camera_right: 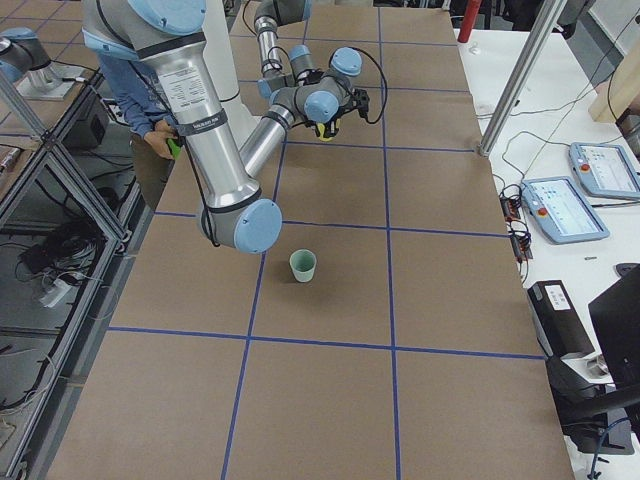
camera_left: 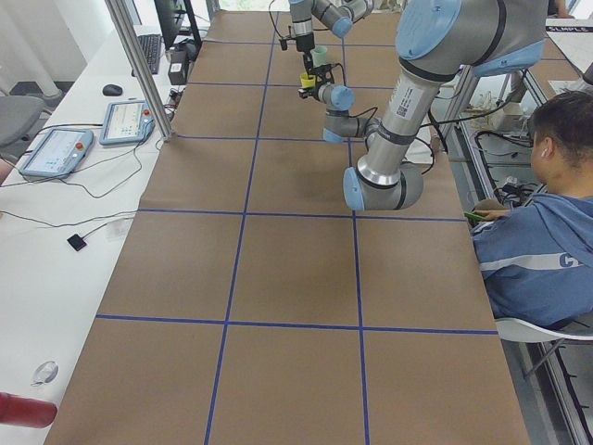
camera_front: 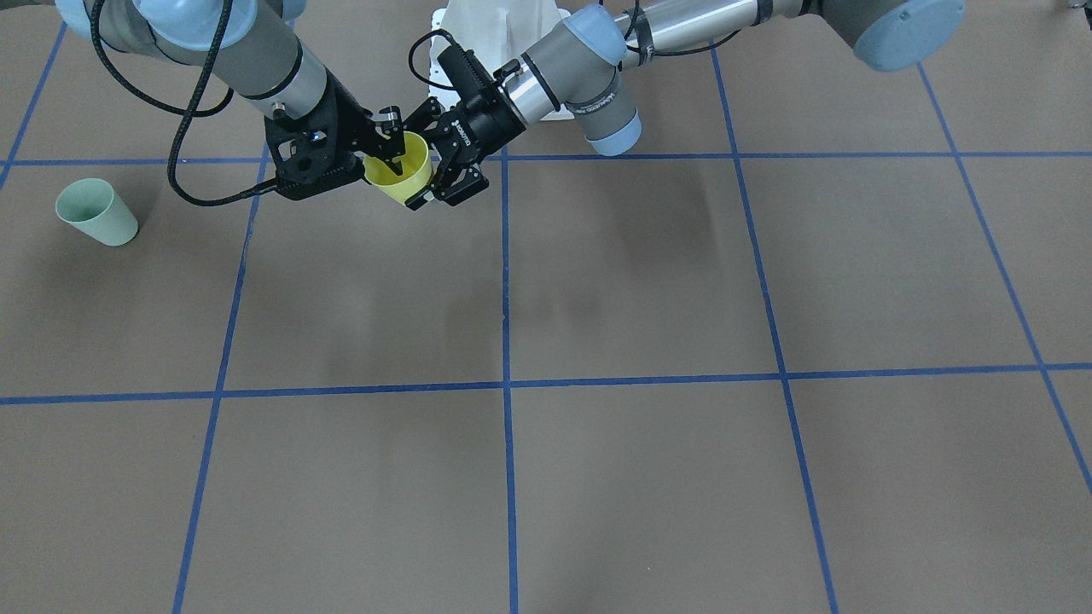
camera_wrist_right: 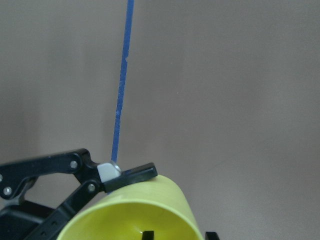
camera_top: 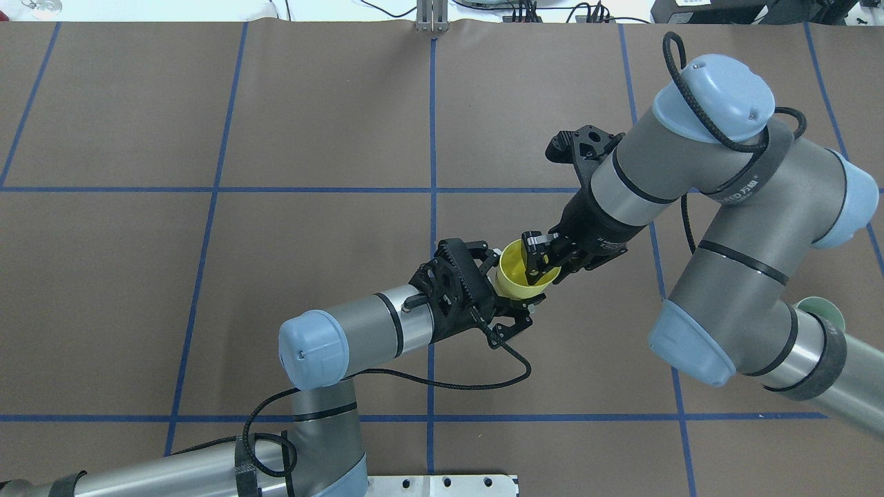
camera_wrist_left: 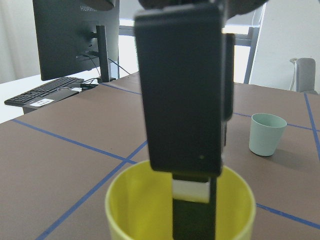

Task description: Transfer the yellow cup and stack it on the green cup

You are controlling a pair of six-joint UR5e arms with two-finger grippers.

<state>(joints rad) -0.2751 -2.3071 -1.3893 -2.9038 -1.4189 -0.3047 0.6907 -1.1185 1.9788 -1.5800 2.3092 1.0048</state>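
The yellow cup (camera_front: 411, 176) hangs tilted in the air between both grippers near the robot's base, above the table; it also shows in the overhead view (camera_top: 514, 281). My left gripper (camera_front: 426, 160) has its fingers around the cup's body from the side (camera_top: 510, 286). My right gripper (camera_front: 386, 156) is closing on the rim, with one finger inside the cup (camera_top: 540, 266). The left wrist view shows that finger inside the yellow cup (camera_wrist_left: 127, 210). The green cup (camera_front: 95, 211) stands upright on the table far off on my right side, half hidden behind my right arm in the overhead view (camera_top: 823, 308).
The brown table (camera_front: 640, 298) carries a grid of blue tape lines. A white base mount (camera_front: 503, 34) sits at the robot's edge. A seated person (camera_left: 542, 213) and monitors and control tablets (camera_right: 555, 205) are beside the table's ends.
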